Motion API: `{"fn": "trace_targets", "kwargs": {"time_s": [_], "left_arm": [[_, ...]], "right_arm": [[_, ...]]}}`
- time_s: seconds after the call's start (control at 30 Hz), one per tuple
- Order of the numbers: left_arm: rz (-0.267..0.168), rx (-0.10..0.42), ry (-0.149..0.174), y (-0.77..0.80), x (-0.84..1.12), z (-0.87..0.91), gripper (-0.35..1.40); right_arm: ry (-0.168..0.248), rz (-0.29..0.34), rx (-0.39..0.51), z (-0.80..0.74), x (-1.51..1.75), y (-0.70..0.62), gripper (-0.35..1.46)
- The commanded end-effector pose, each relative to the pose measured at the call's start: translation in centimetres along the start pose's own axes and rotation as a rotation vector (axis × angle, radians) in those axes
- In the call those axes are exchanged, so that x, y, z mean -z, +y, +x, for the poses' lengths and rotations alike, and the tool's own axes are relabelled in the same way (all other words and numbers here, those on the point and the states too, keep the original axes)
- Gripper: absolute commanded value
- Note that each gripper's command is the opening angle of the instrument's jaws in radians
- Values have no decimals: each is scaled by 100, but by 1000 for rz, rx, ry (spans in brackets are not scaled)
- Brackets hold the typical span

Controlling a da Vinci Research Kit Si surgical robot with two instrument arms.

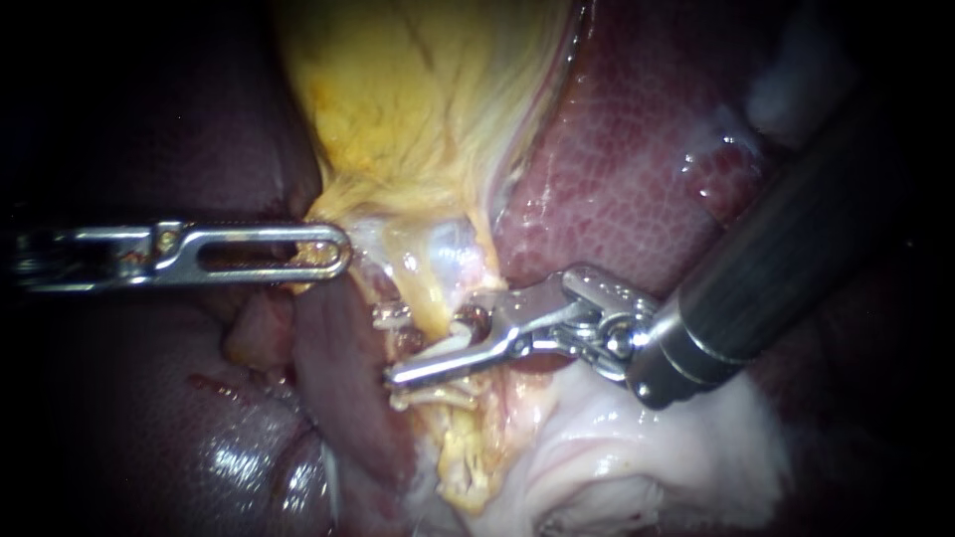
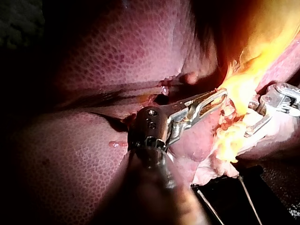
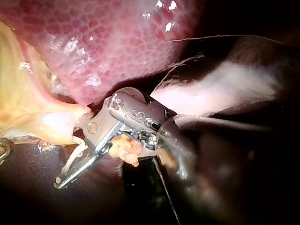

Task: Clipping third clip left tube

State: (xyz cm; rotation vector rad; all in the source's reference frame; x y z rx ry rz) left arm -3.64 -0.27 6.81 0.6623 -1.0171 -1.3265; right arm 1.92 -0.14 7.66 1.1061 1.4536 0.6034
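The pale yellow tube (image 1: 426, 293) runs down the centre of the frame, with pale plastic clips across it. The right instrument (image 1: 396, 374) has its jaws open at the tube near the clips. At middle left, the jaws of the left instrument (image 1: 338, 249) pinch the edge of the yellow gallbladder (image 1: 418, 99)

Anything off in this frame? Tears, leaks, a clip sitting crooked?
Nothing stands out. The right instrument is at the tube, with clips across it. The left instrument is at the edge of the yellow tissue. The liver shows no tear or pooled fluid.
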Motion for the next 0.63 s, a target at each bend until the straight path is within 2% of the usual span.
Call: {"fn": "trace_targets", "kwargs": {"time_s": [0.03,0.07,0.1,0.37,0.63], "left_arm": [[0,0,0,0,0,0,-35],[0,0,0,0,0,0,-35],[0,0,0,0,0,0,-35],[0,0,0,0,0,0,-35],[-1,0,0,-1,0,0,-35]], "right_arm": [[-21,43,-4,0,3,-2,-4],[-26,48,-10,-1,5,-2,-25],[-28,46,-16,-1,6,-1,-35],[-37,45,-30,-8,8,9,-35],[-36,44,-36,-8,8,10,-35]]}}
